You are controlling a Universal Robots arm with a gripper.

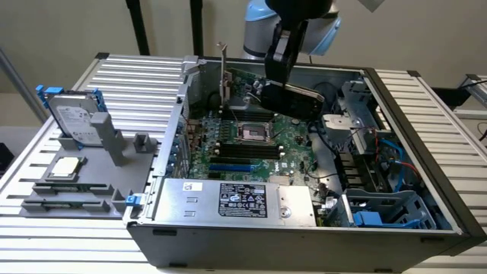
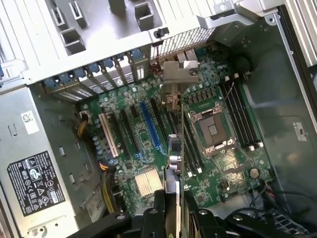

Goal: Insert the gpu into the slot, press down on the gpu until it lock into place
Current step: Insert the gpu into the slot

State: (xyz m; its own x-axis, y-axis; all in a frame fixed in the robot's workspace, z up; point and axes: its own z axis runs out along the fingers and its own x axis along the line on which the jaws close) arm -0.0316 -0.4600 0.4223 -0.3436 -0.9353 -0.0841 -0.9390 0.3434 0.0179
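Open computer case (image 1: 304, 242) on a slatted table (image 1: 445, 123), with the arm reaching in from above. The gripper (image 1: 283, 77) is closed on the gpu (image 1: 295, 100); in the wrist view its fingers (image 2: 159, 203) clamp either side of the card's upper edge. The gpu hangs clear of the motherboard (image 1: 293, 151), tilted, over the far part of the case above the CPU socket (image 1: 254, 132), its metal bracket (image 1: 224, 71) toward the rear wall. In the wrist view the gpu (image 2: 174, 148) appears edge-on, running beside the black memory strips (image 2: 190, 148). The slot (image 1: 232, 168), a bright-blue strip, lies uncovered and unoccupied on the board, apart from the card and nearer the power supply (image 1: 236, 201); the wrist view shows it (image 2: 148, 126) between black connectors. A hard drive (image 1: 76, 117) stands on a grey fixture (image 1: 45, 200) at the exterior view's left.
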